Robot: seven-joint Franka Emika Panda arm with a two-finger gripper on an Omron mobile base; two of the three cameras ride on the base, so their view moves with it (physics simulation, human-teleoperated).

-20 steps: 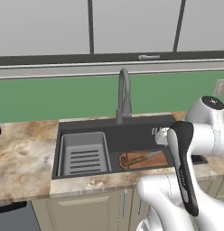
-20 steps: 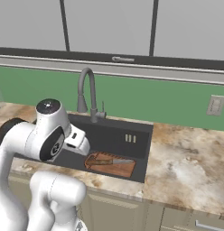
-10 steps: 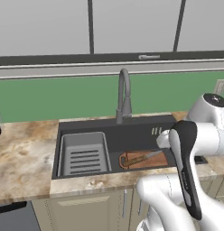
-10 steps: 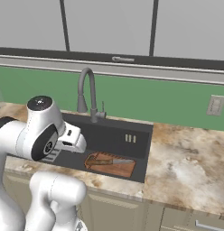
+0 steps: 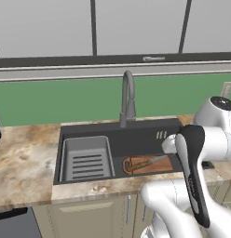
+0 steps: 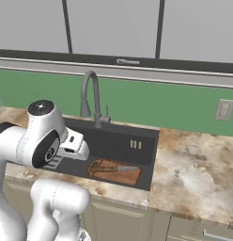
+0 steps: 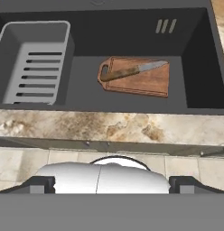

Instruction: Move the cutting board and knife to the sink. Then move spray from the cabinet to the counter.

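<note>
The first half of the task is judged done. The sink [image 7: 199, 67] is set in the table [image 6: 193, 174], and the board [image 7: 145, 81] lies flat on the sink floor, at about 3 o'clock from the grey rack [image 7: 35, 63]. The knife [image 7: 132, 71] rests on the board, blade toward 3 o'clock. The pincer [image 7: 111, 184] is spread fully wide and nothing is held in it. The spray is left to be fetched from the cabinet [image 5: 136, 23].

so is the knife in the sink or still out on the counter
In the sink. The knife lies flat on top of the cutting board, which rests on the floor of the dark sink basin, beside the grey rack.
</note>
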